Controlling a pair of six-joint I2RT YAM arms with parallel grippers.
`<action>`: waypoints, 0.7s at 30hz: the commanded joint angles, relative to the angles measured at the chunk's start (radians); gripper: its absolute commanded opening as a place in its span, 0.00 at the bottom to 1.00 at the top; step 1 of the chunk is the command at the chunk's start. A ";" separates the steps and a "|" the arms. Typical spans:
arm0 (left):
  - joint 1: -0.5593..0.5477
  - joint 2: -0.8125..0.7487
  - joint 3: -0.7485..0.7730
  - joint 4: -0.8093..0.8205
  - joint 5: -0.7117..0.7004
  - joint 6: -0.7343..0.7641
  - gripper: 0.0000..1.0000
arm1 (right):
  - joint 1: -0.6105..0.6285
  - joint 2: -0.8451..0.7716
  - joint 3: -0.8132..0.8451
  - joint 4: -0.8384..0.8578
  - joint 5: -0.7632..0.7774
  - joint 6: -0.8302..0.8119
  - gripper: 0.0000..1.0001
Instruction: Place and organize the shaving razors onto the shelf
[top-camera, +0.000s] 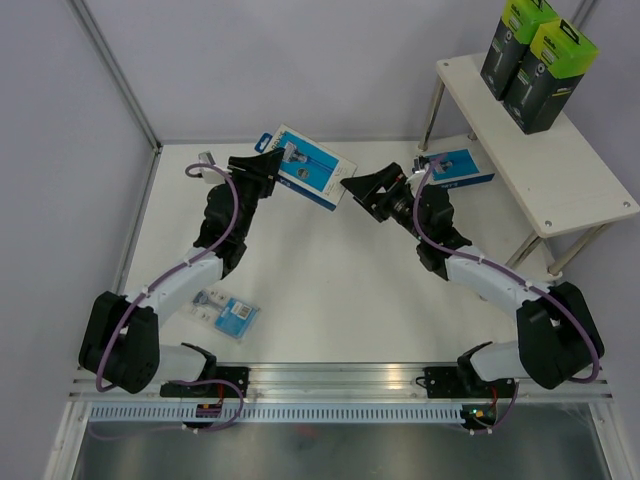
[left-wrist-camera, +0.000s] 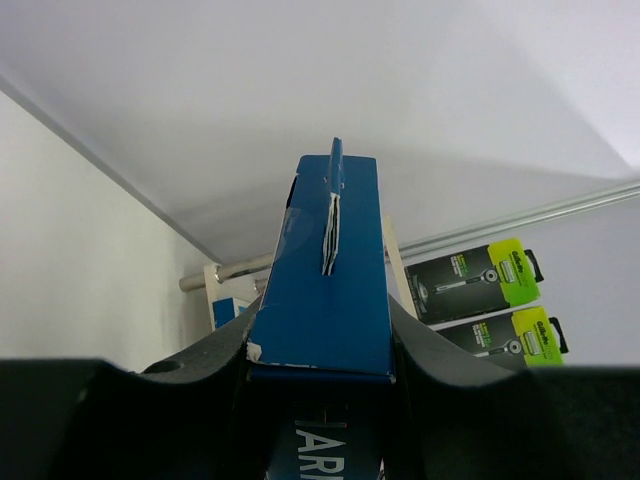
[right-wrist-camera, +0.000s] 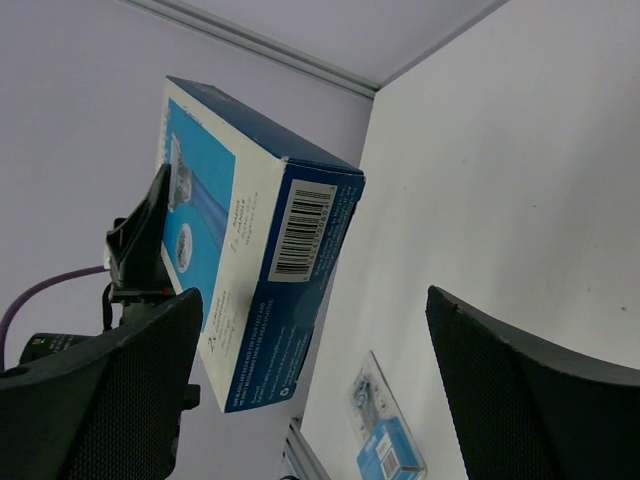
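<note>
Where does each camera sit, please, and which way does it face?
Top external: above and behind, looking down on the table; both arms and the shelf show.
Left wrist: looks along the left gripper, past the held blue box, to the black boxes; fingers show.
Right wrist: looks out of the open right gripper at that box; fingers show.
Shared: all show that box.

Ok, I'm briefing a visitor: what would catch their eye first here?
The blue-and-white box gripped by the left end effector above the table, with the open right end effector facing it. Then the two black boxes with lime-green tops standing on the shelf at far right.
</note>
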 joint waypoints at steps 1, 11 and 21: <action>0.004 -0.026 0.012 0.023 -0.014 -0.130 0.37 | 0.006 0.014 0.024 0.120 0.005 0.051 0.98; 0.001 0.048 0.032 0.071 0.069 -0.209 0.36 | 0.040 0.110 0.073 0.229 -0.021 0.138 0.87; 0.003 0.036 0.005 0.115 0.067 -0.087 0.42 | 0.038 0.103 0.099 0.214 -0.025 0.142 0.29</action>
